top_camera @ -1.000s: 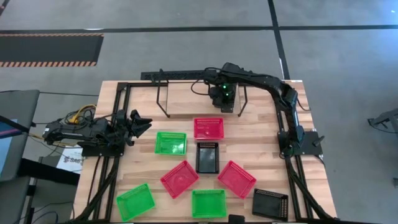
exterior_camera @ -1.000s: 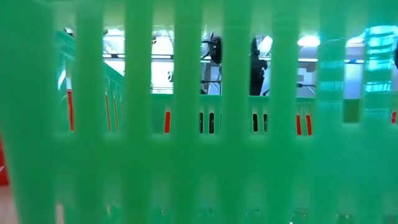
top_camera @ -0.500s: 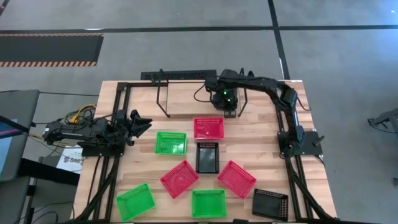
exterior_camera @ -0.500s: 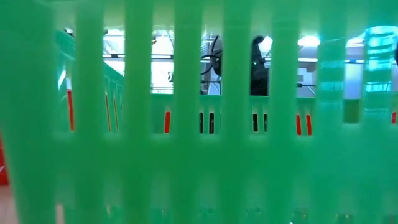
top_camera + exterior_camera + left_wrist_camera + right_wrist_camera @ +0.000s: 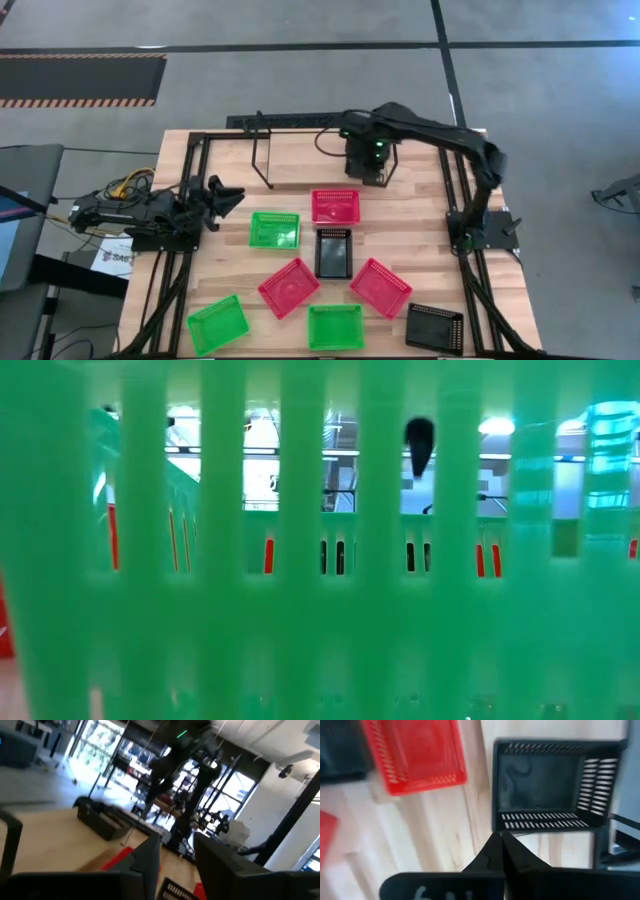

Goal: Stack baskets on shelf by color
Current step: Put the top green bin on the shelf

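Nearest the low camera, a green basket [image 5: 320, 610] filled the view. It was the front-middle one [image 5: 335, 326] of eight baskets loose on the tabletop [image 5: 420, 215]: three green, three red-pink and two black. The left gripper [image 5: 222, 195] waited at the table's left edge, fingers apart. Farther back, just before the shelf [image 5: 300, 178], lay a red basket [image 5: 335, 205]. At the shelf's right end sat a black basket [image 5: 550, 785] beside the wire upright [image 5: 615, 840]. The right gripper [image 5: 501, 839] hung above it, fingers pressed together and empty. Within the last second that gripper had risen clear of the shelf. The first black basket appeared delivered, with eight left to sort.
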Controlling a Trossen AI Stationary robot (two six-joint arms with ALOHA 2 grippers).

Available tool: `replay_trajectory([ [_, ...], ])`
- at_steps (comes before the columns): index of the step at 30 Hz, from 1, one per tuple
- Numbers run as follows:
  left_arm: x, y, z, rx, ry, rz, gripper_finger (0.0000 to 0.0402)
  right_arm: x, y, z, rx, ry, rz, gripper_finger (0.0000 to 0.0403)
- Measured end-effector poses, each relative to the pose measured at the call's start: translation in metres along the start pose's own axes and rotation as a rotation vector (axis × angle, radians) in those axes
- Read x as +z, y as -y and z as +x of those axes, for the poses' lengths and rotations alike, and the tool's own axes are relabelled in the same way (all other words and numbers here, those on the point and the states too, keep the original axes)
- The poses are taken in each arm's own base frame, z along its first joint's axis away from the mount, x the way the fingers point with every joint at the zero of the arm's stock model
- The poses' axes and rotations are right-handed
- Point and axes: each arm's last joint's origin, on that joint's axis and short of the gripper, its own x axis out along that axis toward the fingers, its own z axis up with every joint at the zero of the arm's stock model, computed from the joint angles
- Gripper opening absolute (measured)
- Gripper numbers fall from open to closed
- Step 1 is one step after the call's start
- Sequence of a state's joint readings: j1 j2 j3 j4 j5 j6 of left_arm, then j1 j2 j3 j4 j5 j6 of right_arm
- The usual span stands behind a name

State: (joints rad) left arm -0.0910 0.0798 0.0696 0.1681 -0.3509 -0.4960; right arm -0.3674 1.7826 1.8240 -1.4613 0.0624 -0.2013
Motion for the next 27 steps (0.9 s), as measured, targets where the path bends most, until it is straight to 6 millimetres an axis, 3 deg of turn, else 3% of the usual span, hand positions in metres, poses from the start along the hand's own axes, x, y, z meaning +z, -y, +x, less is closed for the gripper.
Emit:
replay_trajectory([
  [6,0.004,0.008,0.006,-0.042,-0.097,-0.066,0.0010,-0.036,-0.033,-0.083,0.001,0.307,0.112,0.0000],
  [12,0.037,0.040,0.036,0.077,-0.323,0.116,0.0000,-0.078,-0.058,-0.142,0.043,0.609,0.178,0.0000],
  [15,0.046,0.055,0.058,0.194,-0.550,0.209,0.0000,-0.099,-0.067,-0.160,0.023,0.700,0.201,0.0000],
  [19,0.041,0.066,0.086,0.289,-0.859,0.310,0.0000,-0.121,-0.075,-0.176,-0.009,0.779,0.204,0.0000],
  [27,0.007,0.072,0.125,0.191,-1.247,0.444,0.0000,-0.149,-0.088,-0.200,0.065,0.950,0.192,0.0000],
])
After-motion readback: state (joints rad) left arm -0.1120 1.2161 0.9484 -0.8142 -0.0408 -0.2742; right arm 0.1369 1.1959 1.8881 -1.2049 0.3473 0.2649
